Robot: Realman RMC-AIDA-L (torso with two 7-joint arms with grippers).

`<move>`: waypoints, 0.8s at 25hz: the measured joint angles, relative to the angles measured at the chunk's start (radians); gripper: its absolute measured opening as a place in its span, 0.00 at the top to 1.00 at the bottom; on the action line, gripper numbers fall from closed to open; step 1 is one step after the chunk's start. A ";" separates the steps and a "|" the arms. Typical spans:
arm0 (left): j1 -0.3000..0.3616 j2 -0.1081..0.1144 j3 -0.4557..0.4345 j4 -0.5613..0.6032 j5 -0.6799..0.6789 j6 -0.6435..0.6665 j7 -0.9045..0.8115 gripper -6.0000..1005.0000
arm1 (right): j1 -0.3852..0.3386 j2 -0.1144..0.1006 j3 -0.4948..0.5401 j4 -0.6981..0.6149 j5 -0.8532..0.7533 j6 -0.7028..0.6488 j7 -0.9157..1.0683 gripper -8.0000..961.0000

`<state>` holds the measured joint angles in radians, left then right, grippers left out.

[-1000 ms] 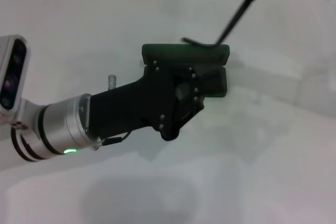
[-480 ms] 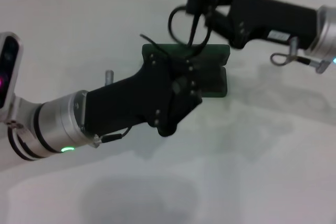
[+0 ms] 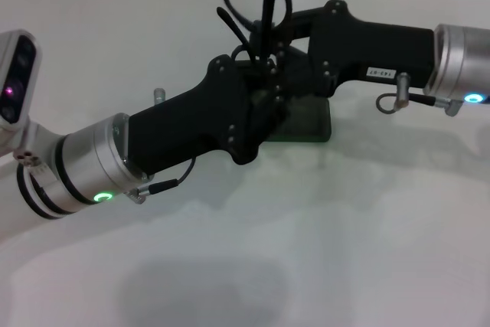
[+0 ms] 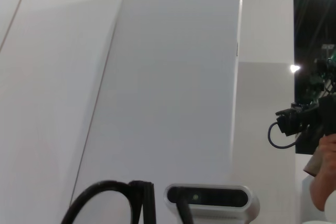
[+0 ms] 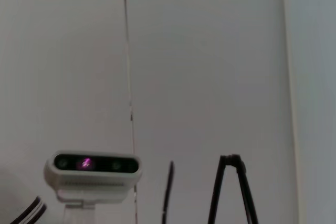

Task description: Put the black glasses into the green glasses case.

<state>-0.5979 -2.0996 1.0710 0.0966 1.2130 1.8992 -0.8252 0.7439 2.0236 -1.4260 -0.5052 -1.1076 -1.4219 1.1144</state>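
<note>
Hidden or cut off: the green glasses case (image 3: 310, 120) shows only at its near right corner and a strip of its right end; both arms cover everything else. Whether the lid stands up or lies flat cannot be told.
Hard to make out: the fingertips of both grippers are lost in a black mass where the two arms meet over the case.
Left gripper (image 3: 264, 101): reaches in from the lower left across the white table (image 3: 306, 250) and lies over the case's left part. Finger spread cannot be told, nor whether it presses the case.
Right gripper (image 3: 277, 63): comes in from the right, directly above the case's far edge, just beside the left gripper. It carries the black glasses (image 3: 256, 5); the frame stands up out of its tip, so it appears clamped on them, though the contact point is hidden.
Black glasses, position: held above the case, upright, one lens rim looping highest, temple arms slanting down toward the grippers. Lower parts merge with the black housings. Not inside the case.
Left wrist view: a curved rim and bar of the glasses (image 4: 113, 200) at the bottom edge, cut off.
Right wrist view: two thin black temple arms (image 5: 231, 187), cut off below.
Writing: small white label (image 3: 382, 72) on the right arm's housing; characters illegible.
</note>
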 joint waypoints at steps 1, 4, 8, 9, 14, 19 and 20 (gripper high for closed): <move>0.000 0.000 0.001 0.000 0.001 0.000 0.000 0.95 | 0.001 0.000 -0.005 0.000 -0.001 0.000 0.000 0.88; 0.000 0.001 0.001 -0.001 0.002 0.000 -0.002 0.95 | 0.007 0.000 -0.026 0.000 -0.001 0.000 0.000 0.88; 0.000 0.001 0.001 -0.005 0.002 -0.001 -0.009 0.95 | 0.014 0.000 -0.053 0.000 -0.005 0.001 -0.005 0.88; 0.000 0.001 0.001 -0.005 0.002 -0.002 -0.013 0.95 | 0.015 0.000 -0.057 0.000 -0.008 0.002 -0.006 0.88; 0.000 0.001 0.001 -0.001 0.002 -0.020 -0.031 0.95 | 0.017 0.001 -0.065 -0.004 -0.020 0.003 -0.008 0.88; 0.000 0.001 0.001 -0.001 0.002 -0.024 -0.036 0.95 | 0.015 0.001 -0.062 -0.006 -0.023 0.003 -0.008 0.88; 0.000 0.001 0.001 0.000 0.001 -0.024 -0.038 0.95 | 0.014 0.001 -0.061 -0.006 -0.024 0.003 -0.008 0.88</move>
<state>-0.5981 -2.0984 1.0722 0.0962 1.2136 1.8748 -0.8632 0.7579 2.0242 -1.4873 -0.5111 -1.1312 -1.4186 1.1060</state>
